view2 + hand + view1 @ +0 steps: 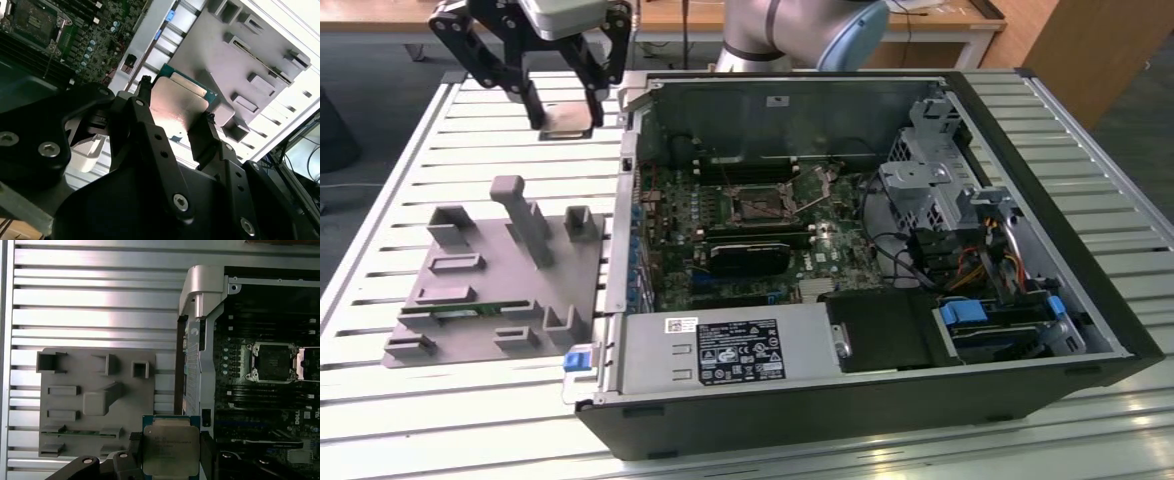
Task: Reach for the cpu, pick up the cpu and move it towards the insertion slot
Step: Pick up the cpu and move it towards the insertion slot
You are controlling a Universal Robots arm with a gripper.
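My gripper (567,112) hangs high over the slatted table, at the exterior view's left of the open computer case, shut on the cpu (570,122). The chip is a flat square with a silvery top, pinched by two opposite edges between the black fingers (142,107). Both wrist views show it held: the cpu (170,450) between the fingers, and the cpu (177,102) seen face-on from behind the gripper (176,100). The insertion slot (758,205) is a square metal-framed socket with a dark centre on the motherboard. It lies inside the case, apart from the chip, as the insertion slot (274,362) also shows.
A grey fixture plate (494,290) with raised pegs and pockets lies on the table below the gripper, and a green memory stick (454,312) sits in it. The case wall (630,150) stands between gripper and motherboard. A black card (744,257) and drive cage (927,190) flank the socket.
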